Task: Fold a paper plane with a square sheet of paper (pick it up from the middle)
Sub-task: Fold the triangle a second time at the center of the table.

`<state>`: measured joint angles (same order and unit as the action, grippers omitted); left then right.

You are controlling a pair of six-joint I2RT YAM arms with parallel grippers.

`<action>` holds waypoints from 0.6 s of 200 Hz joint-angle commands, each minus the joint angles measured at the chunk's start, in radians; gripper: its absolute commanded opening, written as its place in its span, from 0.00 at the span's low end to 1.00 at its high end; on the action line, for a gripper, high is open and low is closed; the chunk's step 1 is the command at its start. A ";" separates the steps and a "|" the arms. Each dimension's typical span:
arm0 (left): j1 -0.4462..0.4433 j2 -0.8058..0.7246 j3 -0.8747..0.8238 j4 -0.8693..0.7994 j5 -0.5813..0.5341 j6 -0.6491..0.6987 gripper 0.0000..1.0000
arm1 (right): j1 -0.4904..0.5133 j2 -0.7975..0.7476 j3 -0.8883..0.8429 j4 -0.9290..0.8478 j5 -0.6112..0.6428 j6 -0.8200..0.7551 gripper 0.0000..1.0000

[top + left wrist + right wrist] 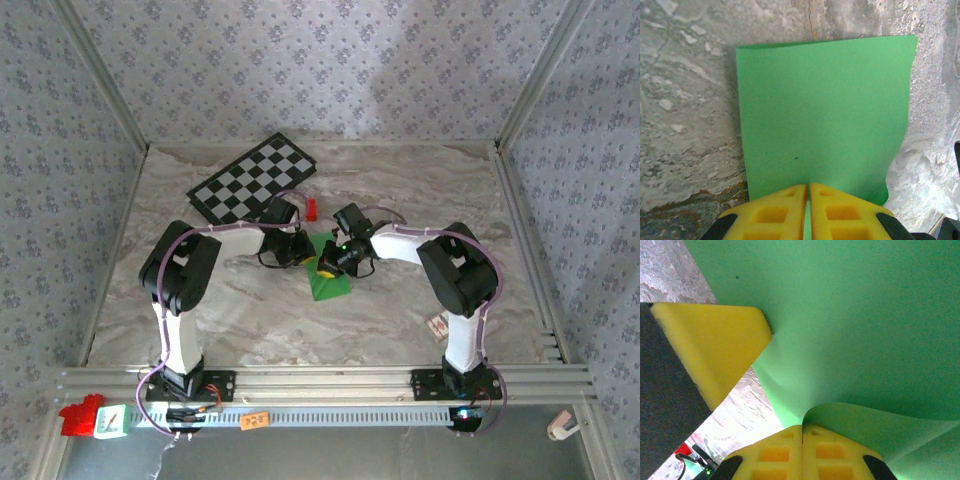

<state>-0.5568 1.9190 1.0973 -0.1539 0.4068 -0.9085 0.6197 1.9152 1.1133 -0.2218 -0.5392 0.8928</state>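
Square sheet of paper [825, 110] on table [420, 190], just arm-side of checkerboard [255, 178]. Left pincer [807, 189] clamped on its edge, judged as anchor. Right pincer [802, 430] clamped on lifted, curling edge, judged ready to carry flap over. 2 grips close together.

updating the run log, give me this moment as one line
left tool: shut on green paper edge | right tool: shut on curled paper fold | paper: partly flat on table
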 commanded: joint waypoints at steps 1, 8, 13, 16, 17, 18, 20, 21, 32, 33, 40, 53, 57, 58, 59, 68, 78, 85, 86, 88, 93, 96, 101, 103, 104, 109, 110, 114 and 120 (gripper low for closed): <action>-0.011 0.039 -0.016 -0.081 -0.017 0.012 0.12 | 0.007 0.019 0.020 -0.035 -0.011 -0.026 0.02; -0.010 0.039 -0.017 -0.081 -0.017 0.013 0.12 | 0.008 0.020 0.020 -0.034 -0.012 -0.025 0.02; -0.010 0.040 -0.016 -0.080 -0.016 0.011 0.12 | 0.009 0.021 0.020 -0.030 -0.013 -0.026 0.02; -0.010 0.040 -0.016 -0.081 -0.016 0.012 0.12 | 0.009 0.022 0.020 -0.028 -0.015 -0.026 0.02; -0.010 0.040 -0.015 -0.081 -0.016 0.011 0.12 | 0.009 0.022 0.020 -0.026 -0.016 -0.026 0.02; -0.010 0.040 -0.015 -0.081 -0.016 0.011 0.12 | 0.009 0.022 0.020 -0.026 -0.016 -0.026 0.02; -0.010 0.039 -0.014 -0.081 -0.016 0.011 0.12 | 0.009 0.024 0.020 -0.025 -0.016 -0.025 0.02; -0.011 0.039 -0.014 -0.081 -0.016 0.011 0.12 | 0.009 0.024 0.020 -0.024 -0.017 -0.025 0.02; -0.010 0.040 -0.016 -0.081 -0.016 0.011 0.12 | 0.009 0.027 0.023 -0.021 -0.018 -0.024 0.02; -0.010 0.039 -0.017 -0.081 -0.016 0.011 0.12 | 0.009 0.029 0.023 -0.022 -0.019 -0.024 0.02; -0.010 0.039 -0.015 -0.080 -0.016 0.011 0.12 | 0.011 0.030 0.023 -0.019 -0.020 -0.024 0.02; -0.010 0.040 -0.015 -0.082 -0.016 0.011 0.12 | 0.011 0.033 0.021 -0.014 -0.026 -0.022 0.02; -0.009 0.040 -0.015 -0.082 -0.016 0.011 0.12 | 0.010 0.033 0.019 -0.010 -0.027 -0.020 0.02; -0.010 0.040 -0.014 -0.082 -0.016 0.010 0.12 | 0.011 0.033 0.019 -0.009 -0.027 -0.019 0.02; -0.010 0.040 -0.014 -0.081 -0.016 0.011 0.12 | 0.011 0.034 0.019 -0.009 -0.027 -0.020 0.02; -0.010 0.040 -0.016 -0.083 -0.016 0.011 0.12 | 0.008 0.033 0.015 -0.003 -0.028 -0.017 0.02; -0.010 0.040 -0.017 -0.083 -0.016 0.010 0.12 | 0.009 0.031 0.010 0.009 -0.030 -0.011 0.02; -0.010 0.040 -0.016 -0.084 -0.016 0.010 0.12 | 0.008 0.030 0.007 0.016 -0.029 -0.008 0.02; -0.010 0.039 -0.016 -0.084 -0.016 0.010 0.12 | 0.009 0.030 0.007 0.017 -0.029 -0.008 0.02; -0.010 0.039 -0.017 -0.084 -0.016 0.010 0.12 | 0.008 0.029 0.005 0.017 -0.029 -0.008 0.02; -0.010 0.040 -0.017 -0.084 -0.016 0.010 0.12 | 0.007 0.027 0.005 0.022 -0.029 -0.008 0.02; -0.011 0.039 -0.017 -0.083 -0.017 0.010 0.12 | 0.007 0.027 0.004 0.023 -0.028 -0.005 0.02; -0.011 0.040 -0.019 -0.083 -0.016 0.009 0.12 | 0.008 0.025 0.003 0.026 -0.028 -0.004 0.02; -0.011 0.040 -0.018 -0.083 -0.017 0.009 0.12 | 0.007 0.025 0.002 0.029 -0.028 -0.003 0.02; -0.010 0.040 -0.018 -0.083 -0.016 0.009 0.12 | 0.007 0.024 0.002 0.029 -0.029 -0.004 0.02; -0.010 0.040 -0.018 -0.083 -0.016 0.009 0.12 | 0.006 0.024 0.000 0.033 -0.030 -0.003 0.02; -0.010 0.039 -0.017 -0.083 -0.016 0.008 0.12 | 0.006 0.023 0.000 0.033 -0.030 -0.003 0.02; -0.010 0.041 -0.018 -0.083 -0.016 0.008 0.12 | 0.006 0.022 0.000 0.035 -0.030 -0.002 0.02; -0.010 0.041 -0.016 -0.084 -0.017 0.009 0.12 | 0.006 0.023 0.000 0.036 -0.028 -0.002 0.02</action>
<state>-0.5568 1.9190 1.0969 -0.1543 0.4068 -0.9089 0.6220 1.9339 1.1152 -0.1986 -0.5556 0.8906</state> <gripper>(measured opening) 0.121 0.054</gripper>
